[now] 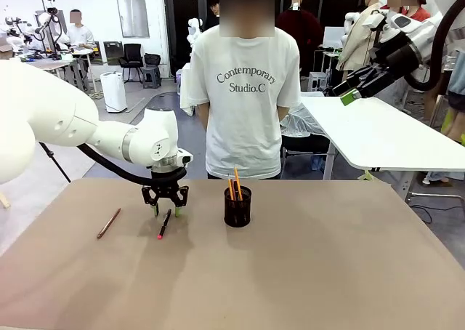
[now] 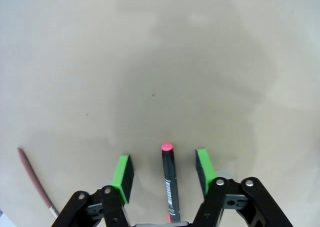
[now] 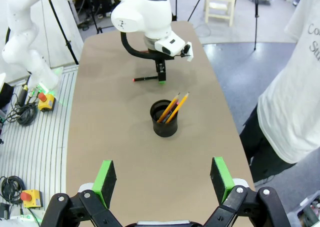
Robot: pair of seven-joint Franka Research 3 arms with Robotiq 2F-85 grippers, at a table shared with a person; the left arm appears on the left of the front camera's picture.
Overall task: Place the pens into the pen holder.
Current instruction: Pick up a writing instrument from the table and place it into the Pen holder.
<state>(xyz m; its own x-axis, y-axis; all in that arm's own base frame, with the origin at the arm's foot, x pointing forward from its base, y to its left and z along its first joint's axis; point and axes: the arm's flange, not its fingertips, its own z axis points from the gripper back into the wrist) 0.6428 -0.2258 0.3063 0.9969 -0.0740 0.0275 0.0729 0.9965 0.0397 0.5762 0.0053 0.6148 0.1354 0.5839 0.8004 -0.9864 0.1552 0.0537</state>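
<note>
A black pen with a red tip (image 1: 165, 223) (image 2: 170, 187) lies flat on the brown table (image 1: 305, 272). My left gripper (image 1: 166, 210) (image 2: 163, 158) stands over it, pointing down. Its green pads (image 2: 123, 176) flank the pen with a gap on each side, so the jaws are open. The left gripper (image 3: 161, 77) and the black pen (image 3: 145, 79) also appear far off in the right wrist view. A brownish-pink pen (image 1: 109, 223) (image 2: 32, 177) lies to the left. The black mesh pen holder (image 1: 237, 208) (image 3: 164, 119) holds two orange pencils (image 1: 234, 182) (image 3: 172, 107). My right gripper (image 1: 349, 94) (image 3: 164, 182) hangs open, high at the right.
A person in a white T-shirt (image 1: 247, 90) stands at the far edge, hands behind the back. A white table (image 1: 378, 126) stands beyond at the right. The near half of the brown table is bare.
</note>
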